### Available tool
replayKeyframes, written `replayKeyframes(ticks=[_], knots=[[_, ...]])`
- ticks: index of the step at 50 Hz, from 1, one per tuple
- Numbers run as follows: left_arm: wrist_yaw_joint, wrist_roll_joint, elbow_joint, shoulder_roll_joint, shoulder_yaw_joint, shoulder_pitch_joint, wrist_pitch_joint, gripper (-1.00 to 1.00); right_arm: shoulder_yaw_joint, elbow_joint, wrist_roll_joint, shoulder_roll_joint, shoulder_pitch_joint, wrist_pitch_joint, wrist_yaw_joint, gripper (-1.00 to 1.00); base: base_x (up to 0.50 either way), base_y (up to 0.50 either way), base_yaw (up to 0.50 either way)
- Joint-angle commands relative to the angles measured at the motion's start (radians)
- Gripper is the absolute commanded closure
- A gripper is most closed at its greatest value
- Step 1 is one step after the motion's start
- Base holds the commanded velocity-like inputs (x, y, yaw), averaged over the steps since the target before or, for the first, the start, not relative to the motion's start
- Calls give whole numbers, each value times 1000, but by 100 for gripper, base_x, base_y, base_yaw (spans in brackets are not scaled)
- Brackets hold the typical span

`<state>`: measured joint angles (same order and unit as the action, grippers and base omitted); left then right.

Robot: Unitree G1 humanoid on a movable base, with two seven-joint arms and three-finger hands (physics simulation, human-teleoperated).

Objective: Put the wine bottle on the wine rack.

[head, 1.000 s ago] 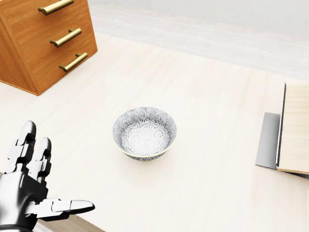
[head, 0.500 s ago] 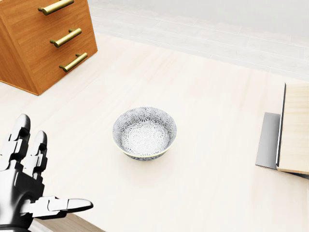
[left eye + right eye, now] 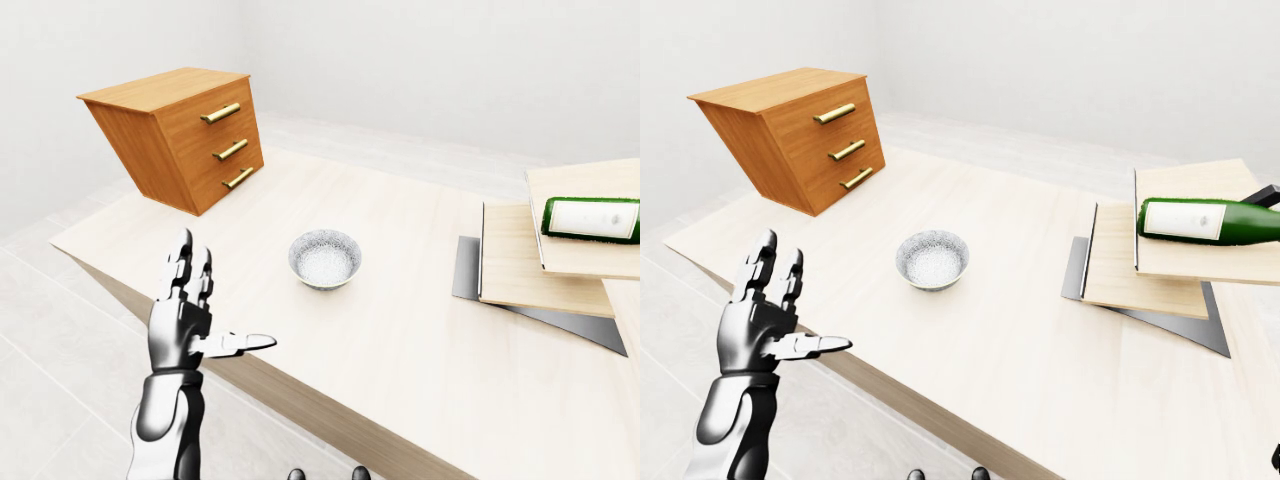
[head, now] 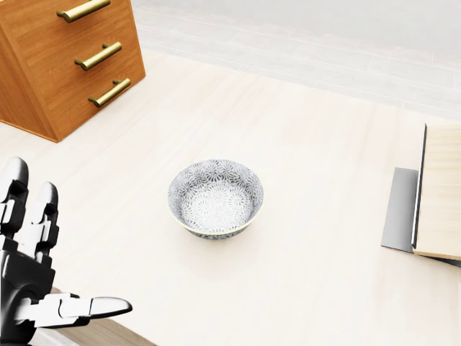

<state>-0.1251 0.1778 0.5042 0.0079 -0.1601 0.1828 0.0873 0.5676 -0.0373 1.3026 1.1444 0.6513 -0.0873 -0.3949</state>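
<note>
The wine bottle point(image 3: 1208, 221) runs off the right-eye view's right edge, its neck seemingly unseen.

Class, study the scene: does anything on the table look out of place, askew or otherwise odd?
Nothing looks spilled or broken. The wine bottle already lies on its side on the stepped wooden rack. The patterned bowl sits upright and looks empty. The left hand is open beside the table's edge, holding nothing.

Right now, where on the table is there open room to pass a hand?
Widest bare patch: between the bowl and the rack. Another lies between the bowl and the drawers. The left hand hovers open at the table's near edge. The right is crowded: the bottle lies on the rack.
</note>
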Motion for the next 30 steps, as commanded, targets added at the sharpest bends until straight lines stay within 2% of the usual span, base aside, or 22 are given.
replayKeyframes(ticks=[1, 4, 14, 19, 24, 30], knots=[[-7, 2, 50, -3, -7, 11, 0, -100, 63, 265, 14, -28, -134, 0, -88, -100, 0, 0, 0], [-9, 3, 69, -6, -6, 19, 0, -100, 114, 327, 62, -41, -159, 0, -120, -100, 0, 0, 0], [-18, 3, 97, -14, -11, 33, 0, -100, 225, 505, 154, -68, -270, 0, -129, -100, 0, 0, 0], [-26, 3, 91, -17, -15, 40, 0, -100, 298, 590, 229, -84, -335, 0, -129, -100, 0, 0, 0], [-29, 8, 104, -18, -22, 43, 0, -100, 406, 686, 336, -94, -410, 0, -129, -100, 0, 0, 0], [-36, 10, 117, -22, -23, 54, 0, -100, 479, 750, 445, -113, -484, 0, -129, -100, 0, 0, 0]])
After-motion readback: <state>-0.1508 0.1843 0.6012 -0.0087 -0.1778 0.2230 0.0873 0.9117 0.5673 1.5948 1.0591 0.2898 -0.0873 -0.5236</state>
